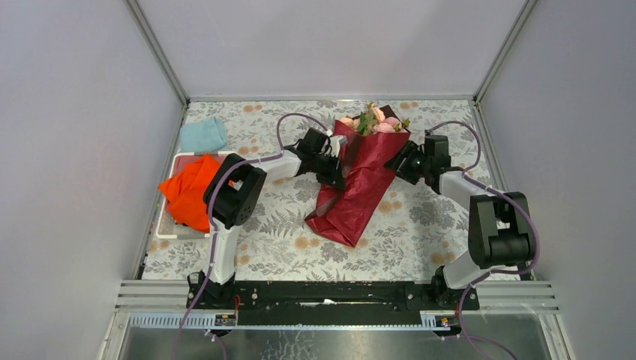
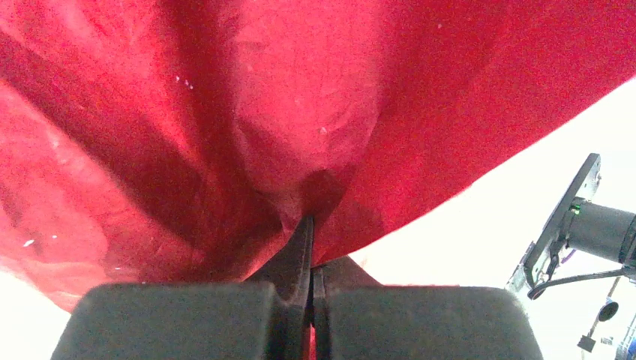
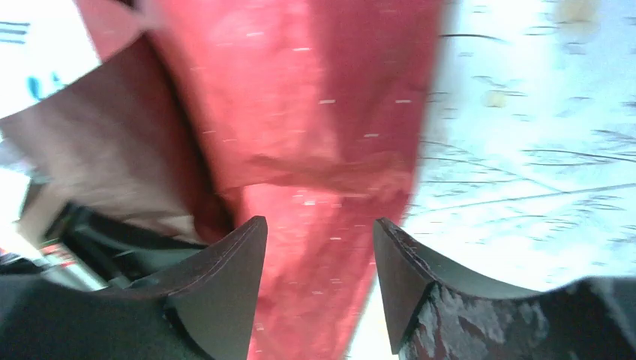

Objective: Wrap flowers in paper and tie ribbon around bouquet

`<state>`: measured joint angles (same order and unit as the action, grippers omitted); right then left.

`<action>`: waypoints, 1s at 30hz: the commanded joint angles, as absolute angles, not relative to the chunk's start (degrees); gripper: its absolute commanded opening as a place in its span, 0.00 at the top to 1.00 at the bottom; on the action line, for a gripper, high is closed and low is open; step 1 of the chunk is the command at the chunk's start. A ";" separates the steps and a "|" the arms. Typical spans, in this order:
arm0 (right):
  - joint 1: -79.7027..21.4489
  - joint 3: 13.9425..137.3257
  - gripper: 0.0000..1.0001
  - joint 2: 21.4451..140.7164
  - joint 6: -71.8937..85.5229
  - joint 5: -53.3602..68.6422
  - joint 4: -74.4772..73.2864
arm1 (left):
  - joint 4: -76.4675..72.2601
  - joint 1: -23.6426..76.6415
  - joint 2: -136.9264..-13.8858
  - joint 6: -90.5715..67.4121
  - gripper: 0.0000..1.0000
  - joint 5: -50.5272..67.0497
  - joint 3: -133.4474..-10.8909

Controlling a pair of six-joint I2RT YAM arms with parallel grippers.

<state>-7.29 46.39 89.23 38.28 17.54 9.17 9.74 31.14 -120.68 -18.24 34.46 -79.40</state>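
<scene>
Red paper (image 1: 360,184) wraps the flowers (image 1: 375,120) mid-tabletop (image 1: 420,225) in the top view. No ribbon shows, so tying is left.

Left wrist view: the left claw (image 2: 310,232) pinches the paper.

Right wrist view: the right claw (image 3: 319,221) stands open by the paper.

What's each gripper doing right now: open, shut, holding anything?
Left gripper: closed, pinching a fold of the red paper.
Right gripper: open, fingers apart with the paper showing in the gap, gripping nothing.
</scene>
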 commanded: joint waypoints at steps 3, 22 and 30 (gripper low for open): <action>-4.13 48.45 0.38 97.58 28.52 23.84 1.15 | 9.63 32.22 -119.02 -17.32 1.00 33.45 -80.99; -14.26 59.87 0.95 108.94 37.86 31.83 14.50 | 15.50 36.86 -118.80 -18.65 1.00 34.59 -88.97; -14.20 58.23 0.80 106.93 40.34 31.40 15.76 | 12.96 36.84 -123.82 -15.20 1.00 27.90 -87.65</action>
<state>-13.89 57.71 108.86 38.57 29.98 13.15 14.37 36.93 -121.62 -17.96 32.08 -88.03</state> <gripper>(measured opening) 0.134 0.006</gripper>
